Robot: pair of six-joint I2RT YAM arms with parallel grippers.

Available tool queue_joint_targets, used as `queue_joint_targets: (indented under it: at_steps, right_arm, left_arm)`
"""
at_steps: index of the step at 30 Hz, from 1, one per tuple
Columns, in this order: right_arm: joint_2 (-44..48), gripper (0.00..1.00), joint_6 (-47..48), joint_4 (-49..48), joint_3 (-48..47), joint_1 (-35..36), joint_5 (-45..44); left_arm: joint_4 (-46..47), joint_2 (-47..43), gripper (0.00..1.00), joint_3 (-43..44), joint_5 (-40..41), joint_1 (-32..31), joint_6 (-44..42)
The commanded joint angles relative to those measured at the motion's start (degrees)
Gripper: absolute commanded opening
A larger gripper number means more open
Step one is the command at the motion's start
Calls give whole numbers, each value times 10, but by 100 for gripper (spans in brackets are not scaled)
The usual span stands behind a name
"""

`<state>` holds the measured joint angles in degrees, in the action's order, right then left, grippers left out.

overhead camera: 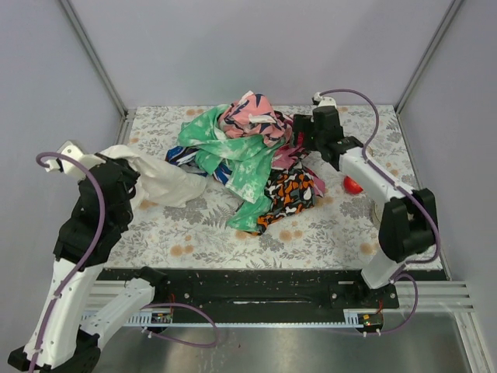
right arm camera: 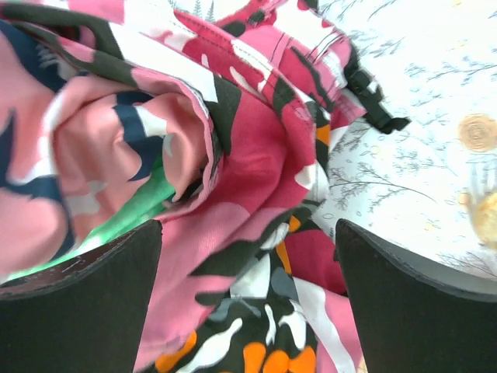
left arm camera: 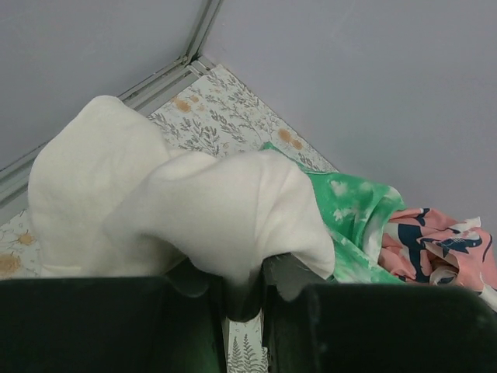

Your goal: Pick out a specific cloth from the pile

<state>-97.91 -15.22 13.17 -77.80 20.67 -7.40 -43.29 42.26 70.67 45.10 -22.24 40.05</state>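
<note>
Our left tool (left arm camera: pixel 245 307) clamps the white cloth (left arm camera: pixel 194 210), bunched just ahead of it; our right tool (right arm camera: pixel 248 303) gapes over the pile (overhead camera: pixel 256 163). We should draw the cloth clear slowly, watching for snags.

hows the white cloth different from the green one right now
The white cloth is plain; the green cloth is mottled with white. The white cloth is pinched in the left gripper left of the pile; the green cloth lies draped on the pile, unheld. Both are soft, crumpled fabric.
</note>
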Motion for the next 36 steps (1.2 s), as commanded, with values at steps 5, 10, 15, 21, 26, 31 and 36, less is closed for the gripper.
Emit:
queue_joint_targets:
  at_steps: [5, 10, 15, 21, 26, 31, 36]
  right_arm:
    - [174, 99, -16, 2, 90, 0, -114]
    - [270, 99, -46, -1, 160, 0, -139]
    - [366, 99, -71, -12, 227, 0, -145]
    - [431, 99, -87, -10, 280, 0, -163]
    - [472, 99, -81, -12, 307, 0, -199]
    - [477, 99, -68, -21, 320, 0, -217]
    - [475, 99, -63, -15, 319, 0, -220]
  left_arm:
    - [-98, -18, 0, 58, 71, 1, 75]
    - [-104, -20, 0, 77, 85, 1, 70]
    - [-89, -1, 0, 56, 90, 1, 63]
    - [14, 2, 0, -100, 18, 1, 92]
    - [38, 16, 7, -249, -37, 9, 161]
    - [19, 50, 8, -339, -73, 16, 224]
    - [7, 96, 28, -374, -63, 25, 245]
